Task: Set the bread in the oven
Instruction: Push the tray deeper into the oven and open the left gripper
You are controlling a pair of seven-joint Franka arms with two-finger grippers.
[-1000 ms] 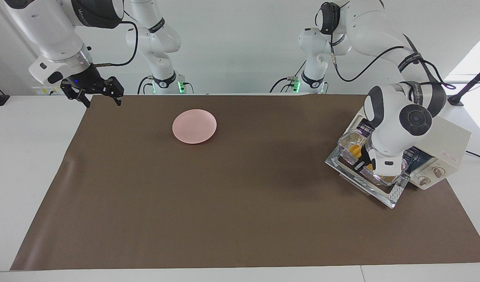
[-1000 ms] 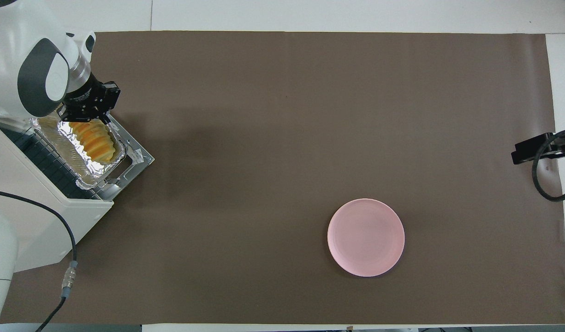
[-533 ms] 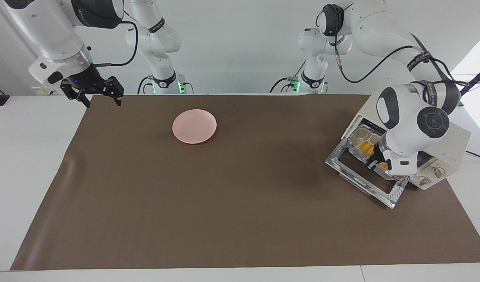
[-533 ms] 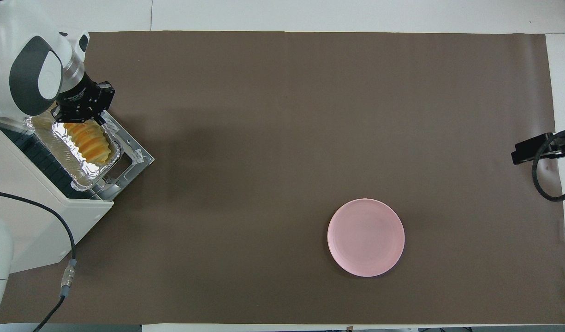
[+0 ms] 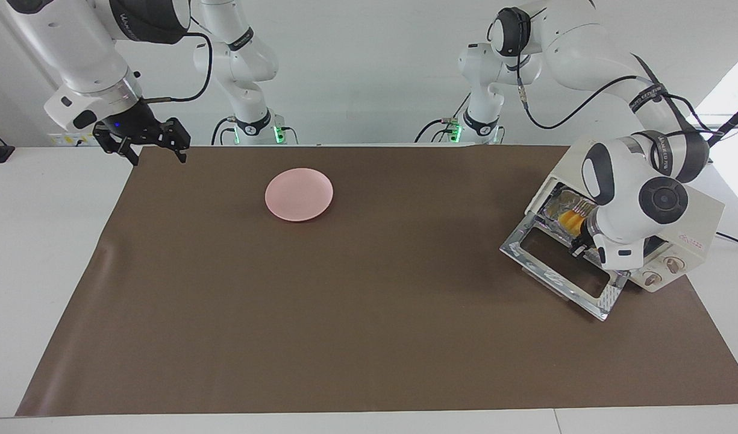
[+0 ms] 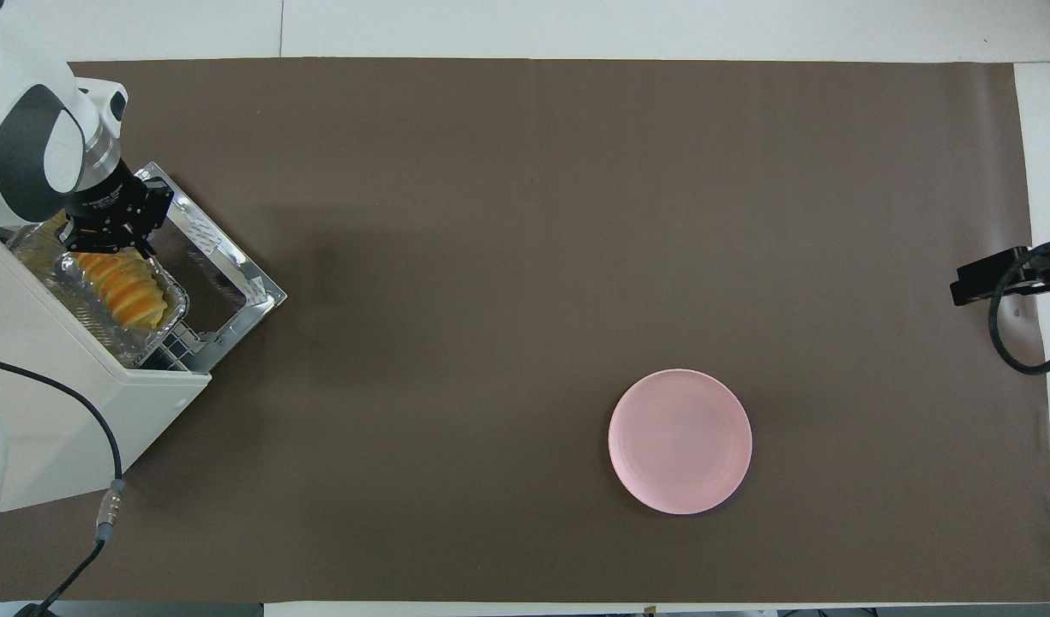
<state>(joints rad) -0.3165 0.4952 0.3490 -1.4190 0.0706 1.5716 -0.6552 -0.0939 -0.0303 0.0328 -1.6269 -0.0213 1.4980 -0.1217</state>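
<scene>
The golden ridged bread (image 6: 122,291) lies in a silver foil tray (image 6: 175,302) that sits mostly inside the cream-white oven (image 6: 53,411) at the left arm's end of the table. The oven's glass door (image 6: 225,274) hangs open and flat. My left gripper (image 6: 105,247) is shut on the end of the foil tray at the oven's mouth, over the door. In the facing view the bread (image 5: 569,220) shows inside the oven (image 5: 697,220), with the left gripper (image 5: 582,248) partly hidden by its wrist. My right gripper (image 5: 156,155) waits open at the right arm's end.
A round pink plate (image 6: 680,441) lies on the brown mat (image 6: 525,257), nearer to the robots than the mat's middle, and also shows in the facing view (image 5: 299,194). The right gripper (image 6: 962,287) shows at the mat's edge. A cable (image 6: 105,523) trails from the oven.
My left gripper has carried the foil tray with the bread from above the open door into the oven's mouth. The door's glass is now uncovered. The right arm has not moved.
</scene>
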